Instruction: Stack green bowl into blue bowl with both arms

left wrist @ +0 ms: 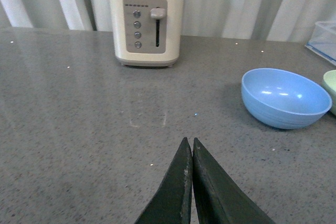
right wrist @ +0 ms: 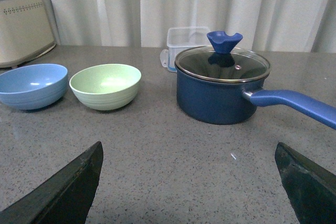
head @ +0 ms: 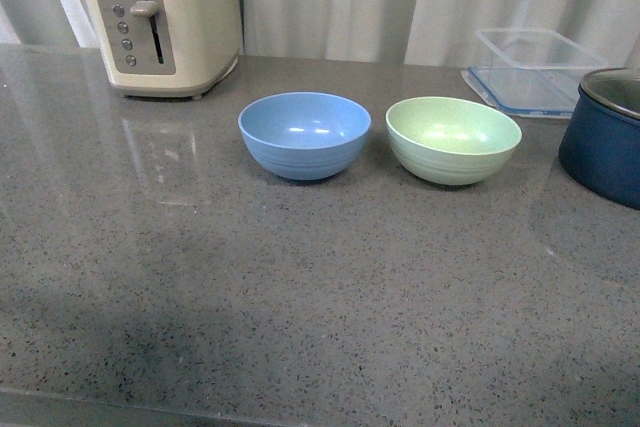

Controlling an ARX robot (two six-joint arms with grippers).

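The green bowl [head: 453, 139] stands upright and empty on the grey counter, right beside the blue bowl [head: 304, 134], with a small gap between them. Neither arm shows in the front view. In the left wrist view my left gripper [left wrist: 189, 140] is shut, fingers pressed together over bare counter, well short of the blue bowl [left wrist: 285, 97]; only an edge of the green bowl [left wrist: 331, 90] shows there. In the right wrist view my right gripper [right wrist: 189, 150] is open wide with nothing between its fingers, and the green bowl [right wrist: 105, 85] and blue bowl [right wrist: 32, 85] lie ahead, off to one side.
A cream toaster [head: 160, 19] stands at the back left. A dark navy pot [head: 606, 137] with a glass lid and long handle [right wrist: 294, 104] sits right of the green bowl. A clear plastic container [head: 533, 69] is behind it. Curtains hang along the counter's back edge.
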